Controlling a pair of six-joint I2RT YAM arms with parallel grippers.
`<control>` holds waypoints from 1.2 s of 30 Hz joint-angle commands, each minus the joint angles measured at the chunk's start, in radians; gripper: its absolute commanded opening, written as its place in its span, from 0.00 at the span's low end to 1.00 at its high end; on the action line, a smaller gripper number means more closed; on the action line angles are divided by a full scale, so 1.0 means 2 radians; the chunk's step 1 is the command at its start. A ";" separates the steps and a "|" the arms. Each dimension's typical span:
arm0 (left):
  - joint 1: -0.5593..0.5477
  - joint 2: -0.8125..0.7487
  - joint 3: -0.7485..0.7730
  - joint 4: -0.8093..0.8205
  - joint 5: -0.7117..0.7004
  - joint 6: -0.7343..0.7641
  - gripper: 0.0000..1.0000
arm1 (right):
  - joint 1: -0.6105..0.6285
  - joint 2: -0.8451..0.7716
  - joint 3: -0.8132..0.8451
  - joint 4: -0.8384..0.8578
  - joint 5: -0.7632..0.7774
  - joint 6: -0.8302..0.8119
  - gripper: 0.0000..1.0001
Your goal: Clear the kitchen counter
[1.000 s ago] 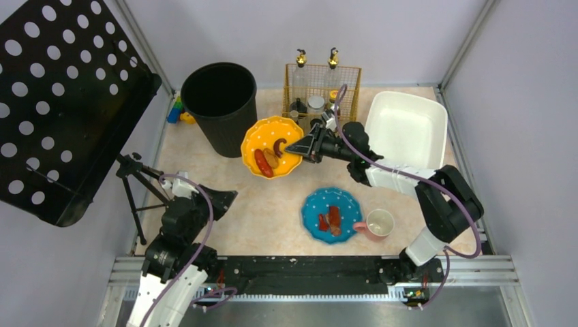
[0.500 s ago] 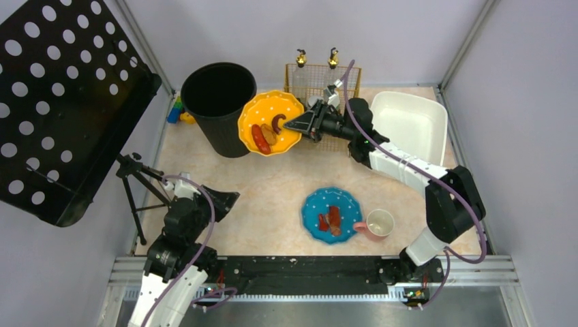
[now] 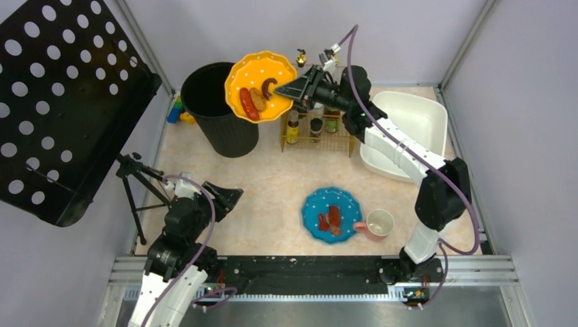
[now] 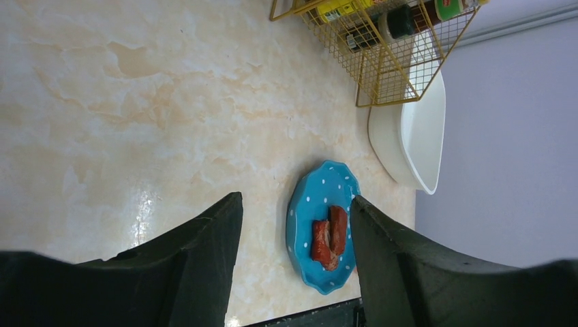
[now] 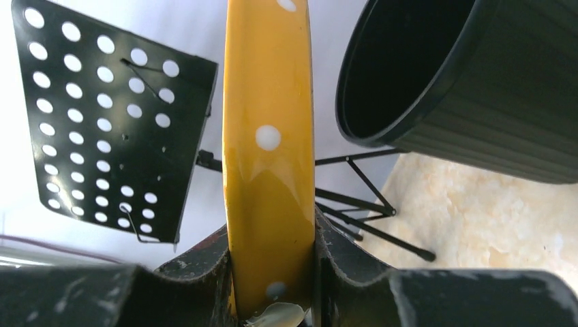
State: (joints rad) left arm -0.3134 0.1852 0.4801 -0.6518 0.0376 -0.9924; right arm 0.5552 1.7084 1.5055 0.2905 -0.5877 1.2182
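Two claws work over the kitchen counter point(image 3: 272, 180), a pale cream slab with faint marbled veining, framed by metal rails and plain lilac-grey walls. Far to the left of the left claw point(image 3: 230, 196) stands a black perforated metal panel point(image 3: 61, 102) on a thin tripod point(image 3: 136, 184), its top cut off by the picture edge. The left claw hangs low, its dark fingers spread with nothing between them. Ahead of it lies a glossy blue scalloped plate point(image 4: 320, 187) with white dots, carrying reddish-brown pieces, and a pink mug point(image 3: 377, 223) sits just beside the plate.

Small coloured items point(image 3: 178, 112) behind the ribbed round black bin point(image 3: 218, 109) are too hidden to identify. The right claw point(image 3: 290, 86), raised off the counter, pinches the rim of an orange dotted plate point(image 3: 261, 86). The plate is held to its left above the bin's rim and bears sausage-like pieces. Beneath that claw is a gold wire rack point(image 3: 317, 129) of bottles, partly covered by the arm. To its right lies a smooth white tub point(image 3: 409, 122).
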 commanded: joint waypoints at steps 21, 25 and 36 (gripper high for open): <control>-0.001 0.011 -0.019 0.031 0.030 0.015 0.64 | 0.010 0.244 0.430 -0.051 0.097 0.034 0.00; -0.001 0.006 -0.023 0.030 0.033 0.013 0.64 | 0.015 0.276 0.475 -0.066 0.114 0.021 0.00; -0.001 -0.002 -0.022 0.021 0.036 0.017 0.64 | 0.036 0.309 0.484 -0.031 0.140 -0.016 0.00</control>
State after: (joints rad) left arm -0.3134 0.1982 0.4313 -0.6369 0.0948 -0.9749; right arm 0.5945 2.3482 2.3585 0.0105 -0.3359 1.1992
